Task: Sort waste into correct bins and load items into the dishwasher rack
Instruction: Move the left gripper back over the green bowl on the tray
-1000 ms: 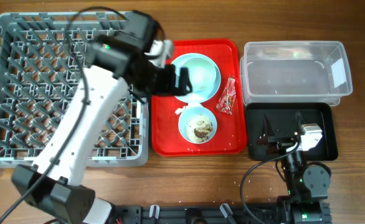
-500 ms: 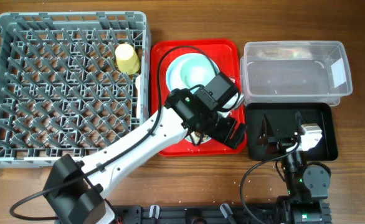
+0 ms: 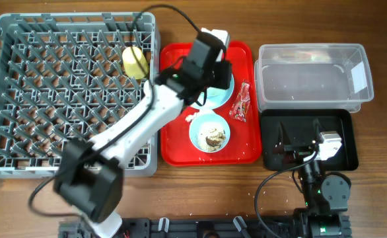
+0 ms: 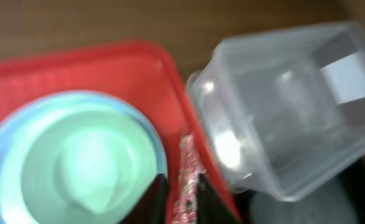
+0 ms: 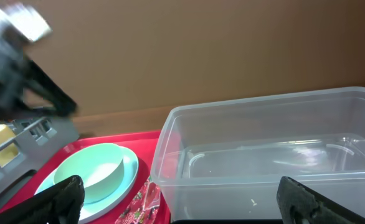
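**Sorting barely begun: one cup racked, all waste still on the red tray**

We take the red tray (image 3: 174, 155) as our landmark.

- **Left of it:** the dishwasher rack (image 3: 2, 99) holds only the yellow cup (image 3: 135, 61), in the rows nearest the tray.
- **On it:**
  - pale blue plate (image 3: 221, 92) at the far end, a mint bowl (image 5: 89, 171) standing on it
  - bowl of rice and scraps (image 3: 209, 134) at the near end
  - red wrapper (image 3: 241, 102) along the right edge
  - small white lump (image 3: 192, 118) at mid-tray, probably the tissue
- **Fork and spoon:** not found.
- **Right of it:** the clear tub (image 3: 312, 79) looks empty; the black tray (image 3: 345, 149) shows no waste.

The left hand (image 4: 180, 186) hangs over the tray's far end, fingers nearly closed, gripping nothing. The right hand (image 5: 179, 186) sits over the black tray, fingers wide apart.

We judge nearly everything is left to do.
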### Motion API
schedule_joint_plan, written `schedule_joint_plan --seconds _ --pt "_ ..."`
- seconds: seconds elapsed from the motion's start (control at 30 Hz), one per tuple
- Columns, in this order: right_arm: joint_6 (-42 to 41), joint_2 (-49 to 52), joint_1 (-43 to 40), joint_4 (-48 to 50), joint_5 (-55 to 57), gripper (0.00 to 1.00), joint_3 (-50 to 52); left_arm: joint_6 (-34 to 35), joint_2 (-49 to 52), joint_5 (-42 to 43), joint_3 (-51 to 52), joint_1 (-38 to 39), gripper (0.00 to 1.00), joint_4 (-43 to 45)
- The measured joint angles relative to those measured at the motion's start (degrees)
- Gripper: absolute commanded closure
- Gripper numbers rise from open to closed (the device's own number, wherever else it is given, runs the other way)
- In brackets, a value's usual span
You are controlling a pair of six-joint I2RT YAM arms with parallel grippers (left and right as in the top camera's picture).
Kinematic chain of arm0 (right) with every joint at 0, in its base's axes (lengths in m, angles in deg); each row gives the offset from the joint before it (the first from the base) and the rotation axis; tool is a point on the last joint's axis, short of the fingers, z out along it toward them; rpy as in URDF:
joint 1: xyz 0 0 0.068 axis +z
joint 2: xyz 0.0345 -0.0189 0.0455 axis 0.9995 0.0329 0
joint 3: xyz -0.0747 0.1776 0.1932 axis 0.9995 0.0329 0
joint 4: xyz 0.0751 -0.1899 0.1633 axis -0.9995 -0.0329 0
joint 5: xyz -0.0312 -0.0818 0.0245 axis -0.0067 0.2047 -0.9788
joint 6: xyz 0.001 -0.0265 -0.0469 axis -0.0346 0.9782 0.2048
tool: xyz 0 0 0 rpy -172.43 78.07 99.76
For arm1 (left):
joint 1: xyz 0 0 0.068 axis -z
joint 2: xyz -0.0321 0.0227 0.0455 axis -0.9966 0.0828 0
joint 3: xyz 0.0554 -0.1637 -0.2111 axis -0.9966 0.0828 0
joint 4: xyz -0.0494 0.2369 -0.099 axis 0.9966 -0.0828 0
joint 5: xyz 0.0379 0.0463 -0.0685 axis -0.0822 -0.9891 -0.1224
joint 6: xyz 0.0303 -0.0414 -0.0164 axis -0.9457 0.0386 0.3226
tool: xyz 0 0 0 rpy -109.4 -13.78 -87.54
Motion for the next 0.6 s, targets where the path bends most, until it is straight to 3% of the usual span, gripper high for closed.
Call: schedule_joint_plan --seconds 0.13,0.37,0.6 --pt "0.0 0.0 0.0 0.02 -0.02 0.0 0.0 0.24 8.24 0.0 0.0 0.9 0.62 2.51" --pt "0.0 0.0 0.0 0.0 -0.02 0.0 0.0 0.22 9.7 -2.58 0.0 1.99 0.64 2.99" --pt "0.0 0.0 0.0 0.02 -0.02 0.0 0.0 -5.81 12.68 -8.98 0.0 4.59 0.66 4.5"
